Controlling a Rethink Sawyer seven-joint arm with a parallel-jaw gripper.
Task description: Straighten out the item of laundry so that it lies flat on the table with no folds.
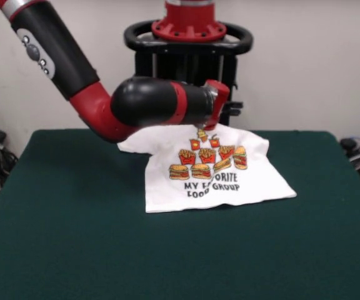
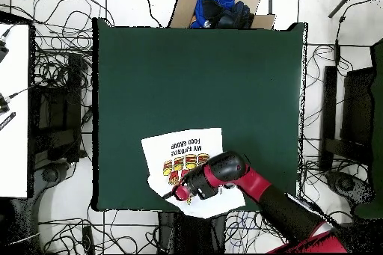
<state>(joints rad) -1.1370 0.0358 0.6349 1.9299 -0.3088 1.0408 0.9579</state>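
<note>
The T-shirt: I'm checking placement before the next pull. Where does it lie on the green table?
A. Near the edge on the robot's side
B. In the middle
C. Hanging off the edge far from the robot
A: the T-shirt lies by the green table edge nearest the robot's base, under the arm.

Even, soft indoor light fills the front view, seemingly from overhead; no hard beam or hotspot shows. The table (image 1: 74,250) reads as a uniform dark green with no glare, slightly darker toward its near corners. A faint shadow lies under the arm (image 1: 149,103) near the far edge, and a thin one lines the T-shirt (image 1: 220,178) along its near hem. The shirt's white cloth is bright but its print stays legible. The black arm shell carries a mild sheen. Overall focus is a bit soft. In the overhead view the felt looks flat and shadowless.
</note>
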